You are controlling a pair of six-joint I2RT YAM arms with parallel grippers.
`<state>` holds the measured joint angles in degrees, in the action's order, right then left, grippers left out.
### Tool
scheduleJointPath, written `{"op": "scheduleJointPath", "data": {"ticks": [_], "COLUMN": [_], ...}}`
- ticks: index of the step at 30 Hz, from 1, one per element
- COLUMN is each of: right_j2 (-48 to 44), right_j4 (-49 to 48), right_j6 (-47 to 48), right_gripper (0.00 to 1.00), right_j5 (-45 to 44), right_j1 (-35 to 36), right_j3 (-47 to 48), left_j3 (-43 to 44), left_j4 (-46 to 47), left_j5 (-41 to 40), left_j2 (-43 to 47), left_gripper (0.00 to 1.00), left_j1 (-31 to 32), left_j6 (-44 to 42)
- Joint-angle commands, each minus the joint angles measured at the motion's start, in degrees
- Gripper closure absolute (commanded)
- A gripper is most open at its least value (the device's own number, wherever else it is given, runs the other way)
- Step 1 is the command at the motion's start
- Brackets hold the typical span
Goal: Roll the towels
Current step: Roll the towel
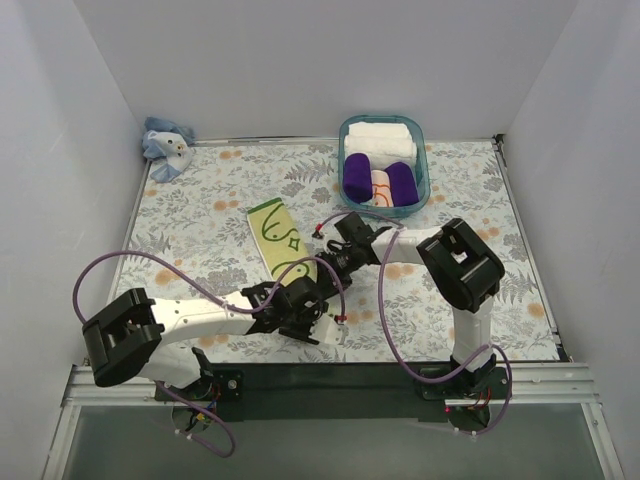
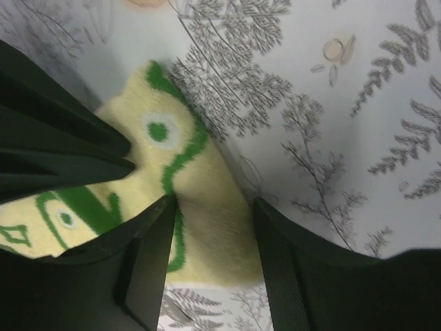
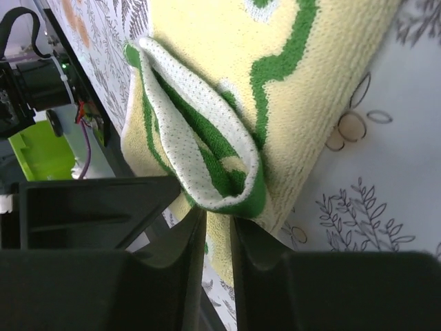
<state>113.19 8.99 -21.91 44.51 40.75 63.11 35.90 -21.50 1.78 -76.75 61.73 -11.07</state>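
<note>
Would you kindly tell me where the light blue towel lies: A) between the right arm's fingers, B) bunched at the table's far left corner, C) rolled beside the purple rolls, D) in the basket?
B: the light blue towel sits bunched at the table's far left corner, outside the basket.

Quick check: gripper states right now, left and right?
Left gripper: open, jaws apart either side of the yellow-green towel corner.
Right gripper: part open, at the yellow-green towel's folded-over end.
</note>
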Motion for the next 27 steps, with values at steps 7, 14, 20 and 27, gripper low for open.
{"op": "scheduleJointPath", "data": {"ticks": [7, 14, 20, 27], "right_j2": [-8.86, -13.60, -20.62, -32.22], "right_j4": [-4.16, 3.54, 12.54, 9.47], "right_j6": [-5.95, 9.02, 24.52, 33.94], "right_gripper": [0.77, 0.59, 0.38, 0.33], "right_j5": [-3.20, -0.93, -1.35, -2.59], "right_j1": [0.82, -4.71, -10.69, -10.70], "right_j3": [-6.69, -0.63, -0.52, -7.73], "left_j3": [2.85, 6.27, 14.36, 22.89], "left_j4": [-7.49, -16.01, -24.80, -35.53], "left_j5": [5.91, 19.12, 35.71, 48.91], "left_j2": [-1.91, -1.20, -6.12, -19.21], "left_gripper": [0.76, 1.00, 1.00, 0.99], "left_j1": [-0.29, -7.23, -19.36, -28.41], "left_j6": [-2.11, -6.67, -11.60, -18.71]}}
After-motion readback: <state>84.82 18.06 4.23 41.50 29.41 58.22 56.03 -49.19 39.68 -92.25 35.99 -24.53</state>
